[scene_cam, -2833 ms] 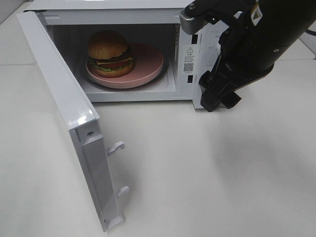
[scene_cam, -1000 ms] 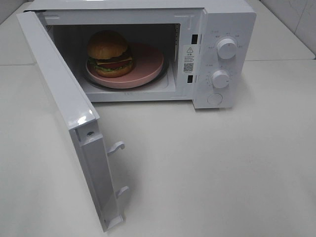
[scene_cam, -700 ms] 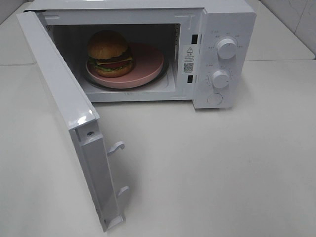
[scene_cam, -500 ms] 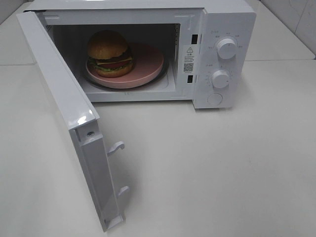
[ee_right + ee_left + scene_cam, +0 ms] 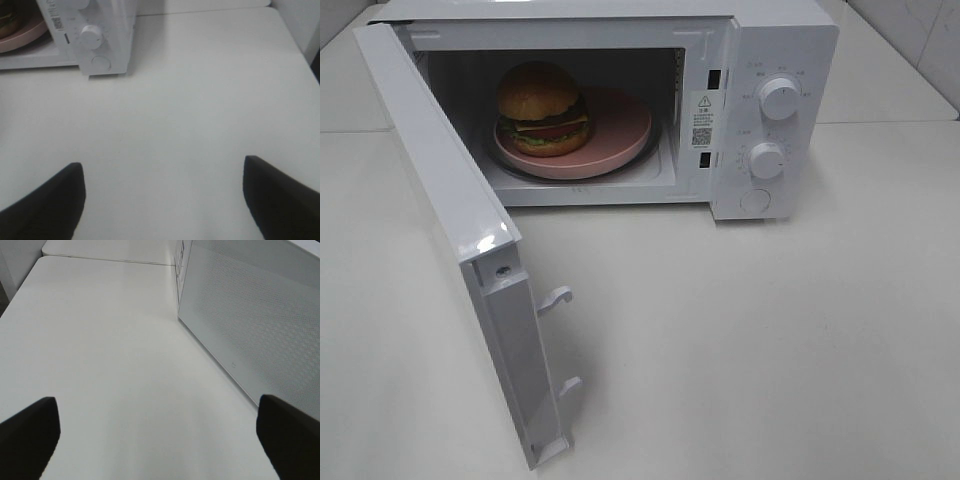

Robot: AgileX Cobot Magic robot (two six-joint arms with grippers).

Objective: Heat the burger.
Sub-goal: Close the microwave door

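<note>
Burger [image 5: 542, 108] is held by neither gripper; it sits inside the microwave [image 5: 785, 50], well away from both.

Right gripper [image 5: 164, 200]: released, jaws spread wide with nothing between them. Only the two dark fingers [image 5: 45, 202] show in its wrist view, over bare table [image 5: 200, 100] with no contact visible. Ahead of it and off toward the left arm's side, well apart, is the microwave's control panel: two white knobs [image 5: 779, 98] stacked, and a round button [image 5: 755, 201] below the lower one. Beyond the panel is the open cavity. A pink plate [image 5: 620, 125] lies flat in it, and the burger stands upright on the plate, bun on top, on the half farther from this gripper. The wrist view catches the plate's edge and a sliver of the burger.

Left gripper [image 5: 159, 440]: also released, jaws at full spread and empty, over bare table. Ahead of it and toward the right arm's side is the outer perforated face of the microwave door [image 5: 440, 200], near but apart from the fingertips. The door is swung fully open, so it stands between this gripper and the cavity. The burger is hidden from this wrist view.

Two latch hooks [image 5: 555, 297] stick out of the door's free edge.

Neither gripper appears in the high view.
</note>
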